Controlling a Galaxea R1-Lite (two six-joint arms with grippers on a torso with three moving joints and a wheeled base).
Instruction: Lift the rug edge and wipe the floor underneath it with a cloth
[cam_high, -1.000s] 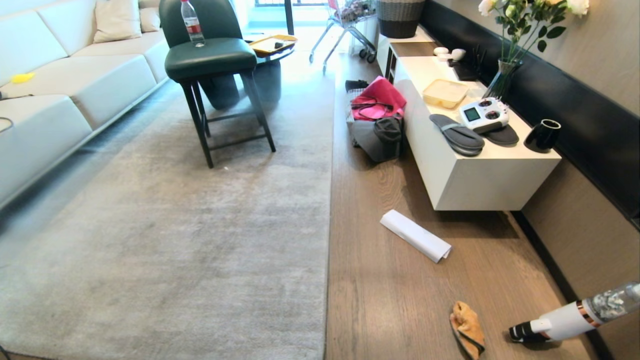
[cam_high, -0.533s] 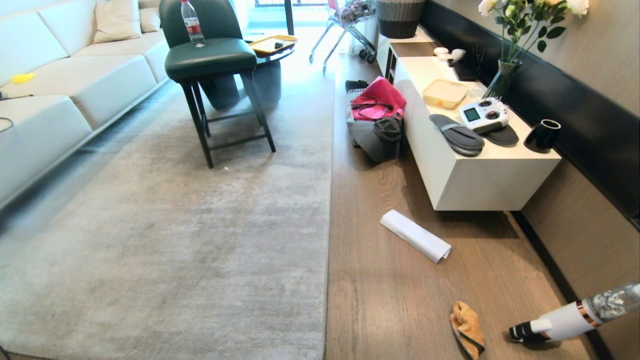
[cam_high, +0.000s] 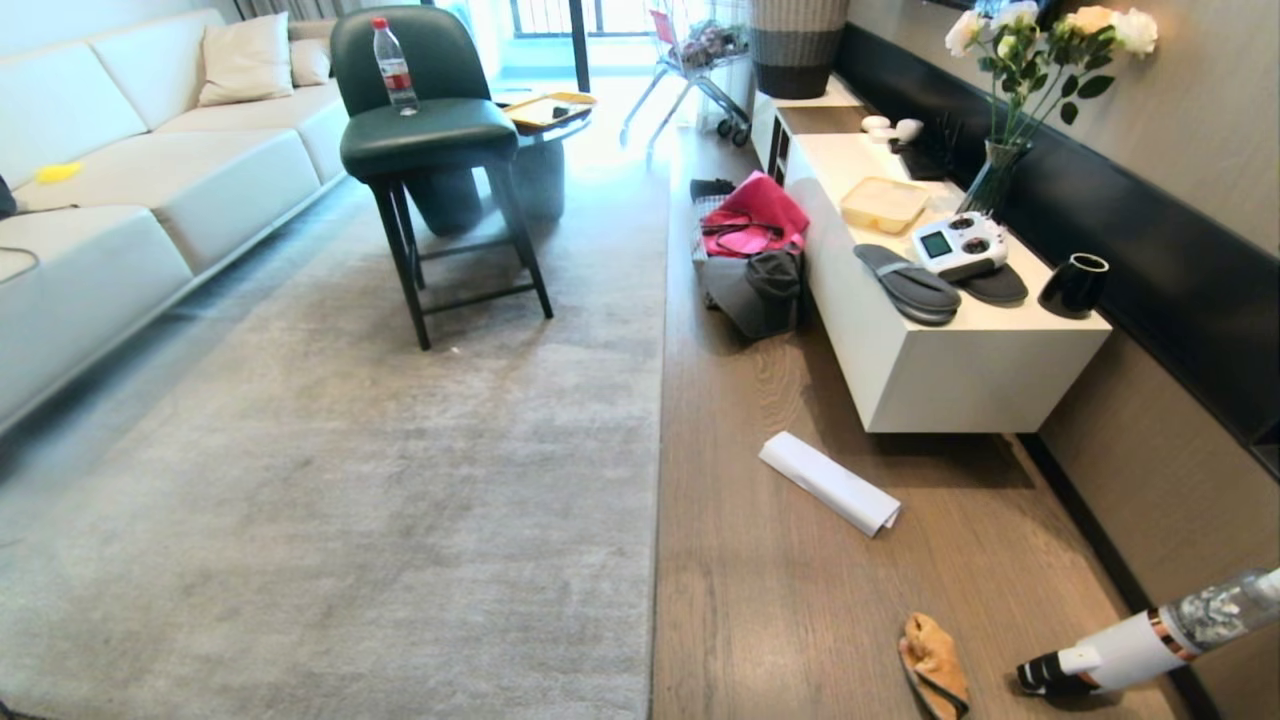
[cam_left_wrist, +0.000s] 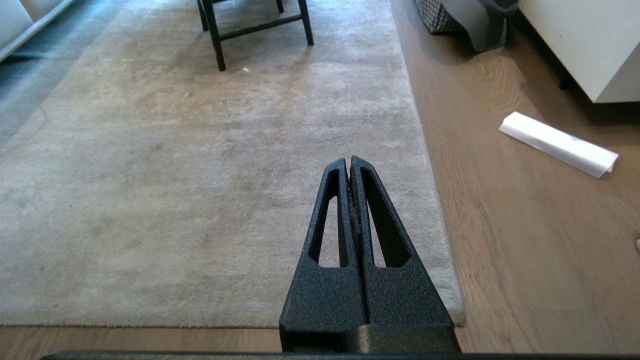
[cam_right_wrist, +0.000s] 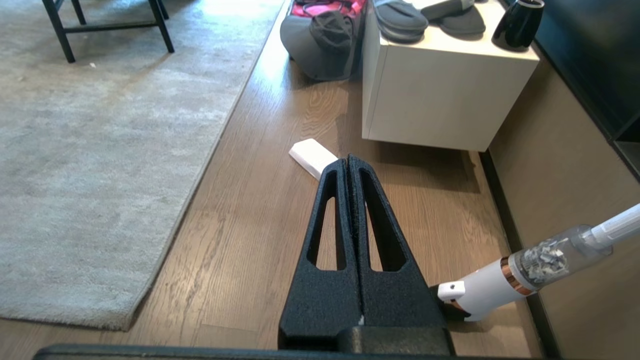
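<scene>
From the head view, the big grey rug lies flat, and the rug edge (cam_high: 660, 420) runs straight along the floor (cam_high: 780, 600). The cloth (cam_high: 934, 676) lies on the floor near a white vacuum (cam_high: 1130, 650), well apart from the rug. A white paper roll (cam_high: 830, 483) lies near a white cabinet (cam_high: 950, 370). No tool shows here.

In the left wrist view, the left tool (cam_left_wrist: 349, 165) is clenched tight and holds nothing. It hangs over the rug near its corner.

In the right wrist view, the right tool (cam_right_wrist: 347, 164) is clenched too, holding nothing, above the bare floor.
</scene>
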